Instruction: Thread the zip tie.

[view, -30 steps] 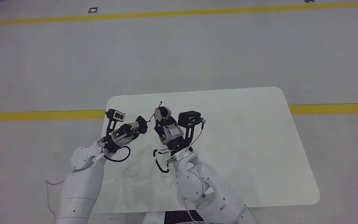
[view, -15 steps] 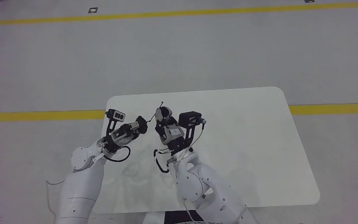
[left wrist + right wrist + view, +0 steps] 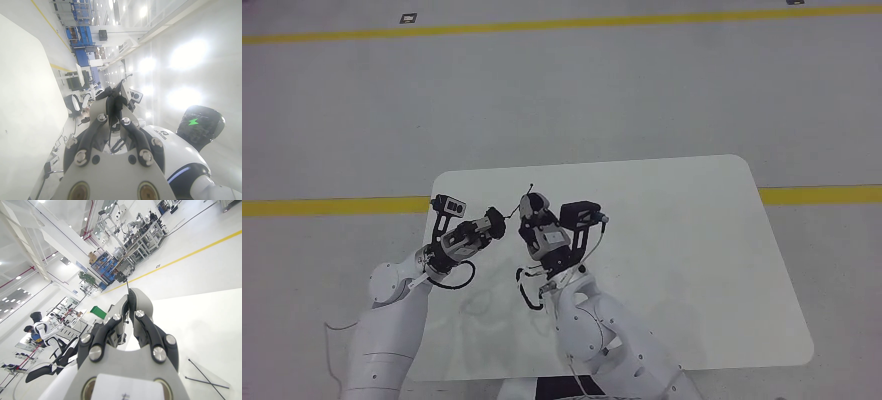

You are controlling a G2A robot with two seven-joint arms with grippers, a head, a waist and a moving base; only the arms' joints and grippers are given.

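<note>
A: Entry 1, right jaws?
B: Pressed together on the zip tie (image 3: 128, 289). Its strap runs straight out past the tips, toward the frame's upper centre.
A: Entry 2, left jaws?
B: Pinching the tie's other end, behind the right jaws, farther away.
A: Beyond?
B: 2 spare ties (image 3: 209, 382) lie crossed on the bench (image 3: 198, 317), lower right.

Thin black plastic zip tie (image 3: 128, 289), smooth matt white table (image 3: 692, 260), matt grey right gripper (image 3: 129, 303), shiny metal pins (image 3: 139, 313) on its links
</note>
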